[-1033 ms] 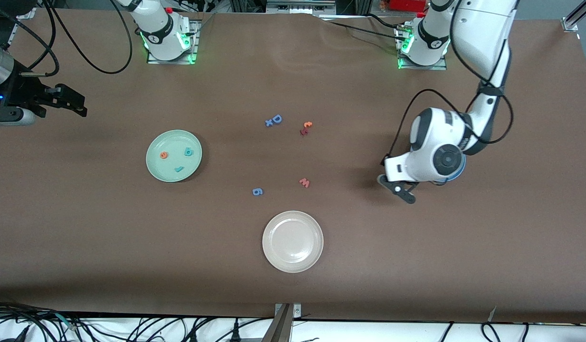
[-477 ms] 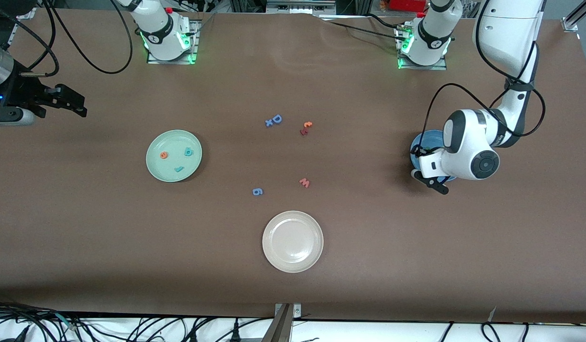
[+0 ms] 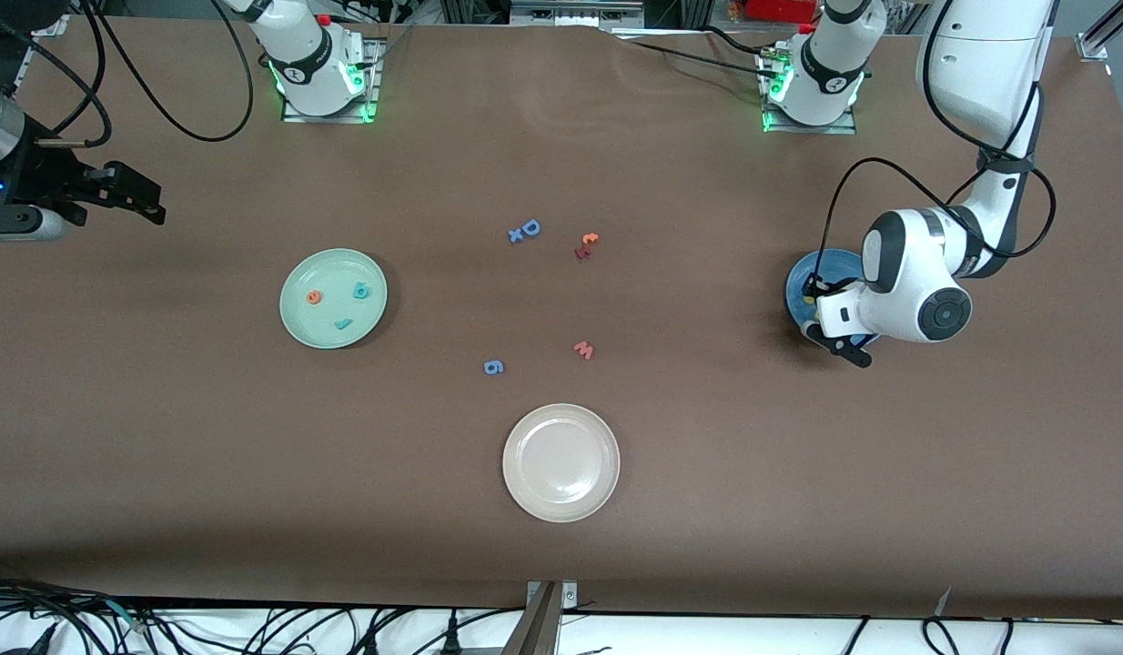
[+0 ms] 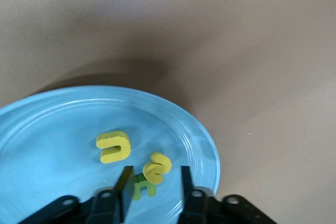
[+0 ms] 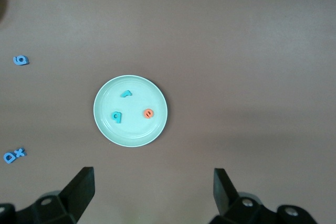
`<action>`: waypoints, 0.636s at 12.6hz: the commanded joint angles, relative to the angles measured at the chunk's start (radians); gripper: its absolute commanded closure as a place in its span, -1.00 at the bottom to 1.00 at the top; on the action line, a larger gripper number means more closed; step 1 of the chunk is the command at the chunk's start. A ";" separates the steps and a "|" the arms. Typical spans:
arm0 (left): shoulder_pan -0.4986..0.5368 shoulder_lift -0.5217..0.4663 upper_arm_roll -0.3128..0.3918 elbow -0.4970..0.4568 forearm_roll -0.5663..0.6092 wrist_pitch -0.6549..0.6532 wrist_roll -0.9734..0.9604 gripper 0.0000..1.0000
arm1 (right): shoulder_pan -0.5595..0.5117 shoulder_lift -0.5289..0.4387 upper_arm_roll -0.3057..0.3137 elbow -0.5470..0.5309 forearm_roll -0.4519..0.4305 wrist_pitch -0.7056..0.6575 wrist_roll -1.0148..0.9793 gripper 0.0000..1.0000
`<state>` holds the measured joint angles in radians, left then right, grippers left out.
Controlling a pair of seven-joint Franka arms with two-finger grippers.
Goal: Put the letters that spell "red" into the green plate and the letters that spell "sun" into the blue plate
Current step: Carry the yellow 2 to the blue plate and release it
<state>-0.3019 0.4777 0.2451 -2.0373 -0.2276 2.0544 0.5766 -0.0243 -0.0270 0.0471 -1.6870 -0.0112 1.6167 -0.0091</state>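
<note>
Now yellow "s" point(image 4: 157, 167) lies between left gripper point(image 4: 154, 187) fingers.

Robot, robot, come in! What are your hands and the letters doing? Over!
Left end effector over blue plate, fingers apart around yellow "s"; "u" and "n" in plate. Right end effector open, waiting. "red" letters in green plate. Nothing blocking.

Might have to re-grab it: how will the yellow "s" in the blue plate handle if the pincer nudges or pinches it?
The yellow "s" looks like thick, matte foam: probably very light and a bit squashy. It leans on the green "n" rather than lying flat, so a nudge would likely topple it. The glossy blue plate may let it slide.
</note>
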 commanded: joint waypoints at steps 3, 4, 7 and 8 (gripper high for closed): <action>-0.002 -0.126 0.003 0.029 -0.027 -0.016 0.016 -1.00 | 0.006 -0.007 -0.007 -0.002 -0.009 -0.001 -0.009 -1.00; -0.002 -0.158 0.005 0.048 -0.027 -0.040 0.016 -1.00 | 0.006 -0.007 -0.007 -0.002 -0.009 -0.003 -0.011 -1.00; 0.015 -0.266 0.005 0.109 0.011 -0.104 -0.032 -1.00 | 0.006 -0.007 -0.006 -0.002 -0.010 -0.001 -0.009 -1.00; 0.017 -0.295 0.003 0.141 0.048 -0.143 -0.085 -1.00 | 0.006 -0.007 -0.007 -0.002 -0.010 -0.001 -0.009 -1.00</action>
<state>-0.2977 0.2540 0.2493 -1.9280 -0.2216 1.9765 0.5514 -0.0243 -0.0269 0.0470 -1.6871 -0.0112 1.6166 -0.0091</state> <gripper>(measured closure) 0.000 0.000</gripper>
